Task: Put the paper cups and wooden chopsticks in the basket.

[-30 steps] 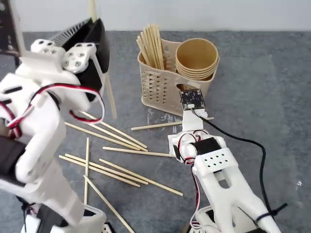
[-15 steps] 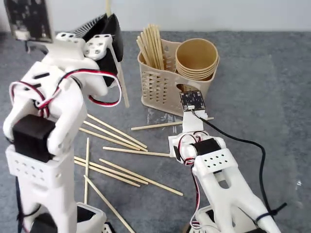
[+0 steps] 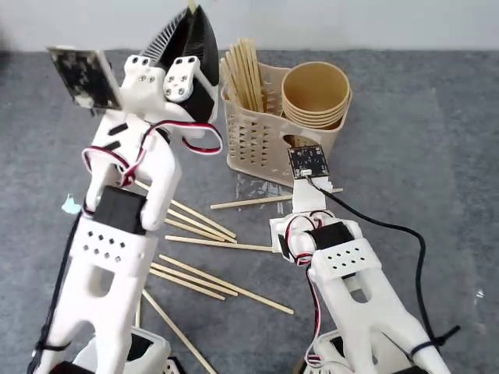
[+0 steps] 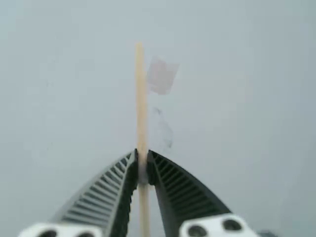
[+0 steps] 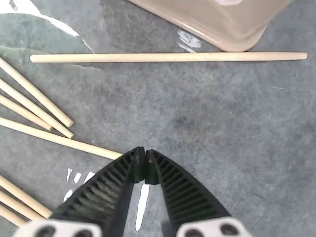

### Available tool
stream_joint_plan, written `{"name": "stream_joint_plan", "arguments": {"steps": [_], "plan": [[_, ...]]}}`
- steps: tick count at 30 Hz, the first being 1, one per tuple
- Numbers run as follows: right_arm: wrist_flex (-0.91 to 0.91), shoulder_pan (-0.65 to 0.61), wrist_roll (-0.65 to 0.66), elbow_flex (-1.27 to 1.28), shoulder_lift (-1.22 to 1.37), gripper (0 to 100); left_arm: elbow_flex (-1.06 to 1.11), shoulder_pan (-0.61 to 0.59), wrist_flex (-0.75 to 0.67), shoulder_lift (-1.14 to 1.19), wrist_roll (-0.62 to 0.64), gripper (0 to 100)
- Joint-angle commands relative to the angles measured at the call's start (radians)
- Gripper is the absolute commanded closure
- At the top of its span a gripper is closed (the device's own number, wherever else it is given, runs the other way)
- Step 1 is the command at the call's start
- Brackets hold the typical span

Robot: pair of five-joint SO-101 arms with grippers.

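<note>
Obstructions and cut-offs on record.
The left arm [image 3: 117,234] covers parts of the loose chopsticks [image 3: 226,245]. The held chopstick [image 4: 141,108] is blurred, its lower end cut by the picture's edge. The basket [image 5: 222,24] is cropped in the right wrist view.

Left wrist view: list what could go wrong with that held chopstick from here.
1. The left gripper pinches the chopstick only at its very tips, so it may pivot or slip.
2. The basket section already holds packed chopsticks; the new one could catch on them and fall outside.
</note>
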Motion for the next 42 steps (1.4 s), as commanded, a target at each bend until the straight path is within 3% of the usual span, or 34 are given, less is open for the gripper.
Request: {"name": "stream_joint_plan", "arguments": {"steps": [1,12,21,25,35,42], "plan": [[-0.019,0.005,-0.008,-0.006,-0.022,99.0,0.025,-0.002,-0.143,-0.035,0.012,99],[-0.019,0.005,-0.006,-0.006,-0.022,99.0,0.058,-0.034,-0.371,0.218,0.009,99],[-0.019,0.005,-0.006,-0.006,-0.022,99.0,0.059,-0.051,-0.376,0.293,0.005,98],[-0.019,0.005,-0.006,-0.006,-0.022,99.0,0.033,-0.048,-0.273,0.292,-0.06,94],[-0.019,0.005,-0.006,-0.006,-0.022,99.0,-0.05,-0.052,-0.094,0.29,-0.058,88],[-0.019,0.005,-0.006,-0.005,-0.024,99.0,-0.147,-0.095,0.181,0.164,-0.058,87]]}}
